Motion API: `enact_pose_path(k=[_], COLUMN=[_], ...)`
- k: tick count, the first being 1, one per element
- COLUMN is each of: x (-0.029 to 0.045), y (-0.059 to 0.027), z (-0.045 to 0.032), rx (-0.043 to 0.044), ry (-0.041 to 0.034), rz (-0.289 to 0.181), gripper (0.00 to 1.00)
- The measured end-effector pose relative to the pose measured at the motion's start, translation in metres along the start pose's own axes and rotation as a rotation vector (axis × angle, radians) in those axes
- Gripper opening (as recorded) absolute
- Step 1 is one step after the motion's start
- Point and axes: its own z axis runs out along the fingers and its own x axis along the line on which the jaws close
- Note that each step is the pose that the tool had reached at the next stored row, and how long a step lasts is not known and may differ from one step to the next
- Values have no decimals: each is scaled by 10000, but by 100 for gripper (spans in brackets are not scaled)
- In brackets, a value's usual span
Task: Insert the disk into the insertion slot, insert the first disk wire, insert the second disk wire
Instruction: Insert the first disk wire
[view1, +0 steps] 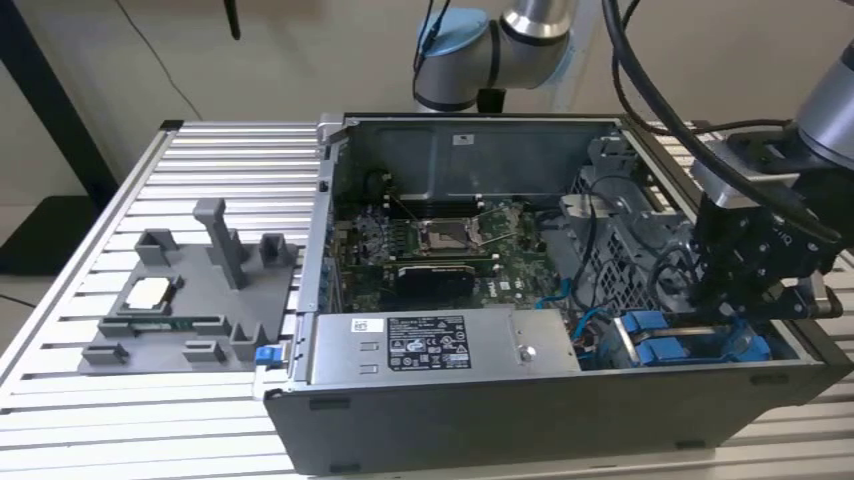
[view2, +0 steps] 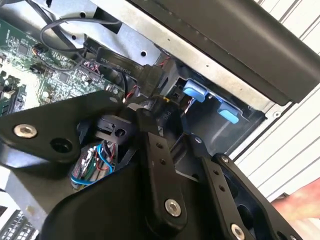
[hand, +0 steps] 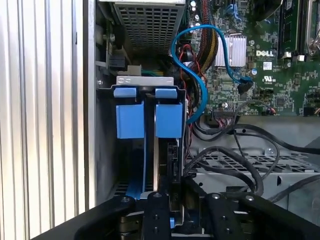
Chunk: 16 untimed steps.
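At the near corner of the computer case (view1: 534, 415), toward the exterior view's right, the end effector (view1: 751, 315) hangs over the insertion slot (view1: 661, 342); I cannot tell its grip.

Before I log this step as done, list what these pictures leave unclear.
- How deep the disk sits in the slot: in the first wrist view, the gripper covers the slot's near end.
- Slot's inside: in the exterior view, the gripper covers part of it.
- Black plug: in the second wrist view, its mating end goes behind the gripper's links.
- What the gripper holds: in both wrist views, its own body covers it.
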Motion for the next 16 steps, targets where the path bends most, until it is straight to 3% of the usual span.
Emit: enact_pose_path(k=[13, 16], x=[-27, -29], y=[4, -25], z=[-587, -614], rx=[2, 2], ry=[4, 3], rz=[-1, 0], gripper=[27, 27])
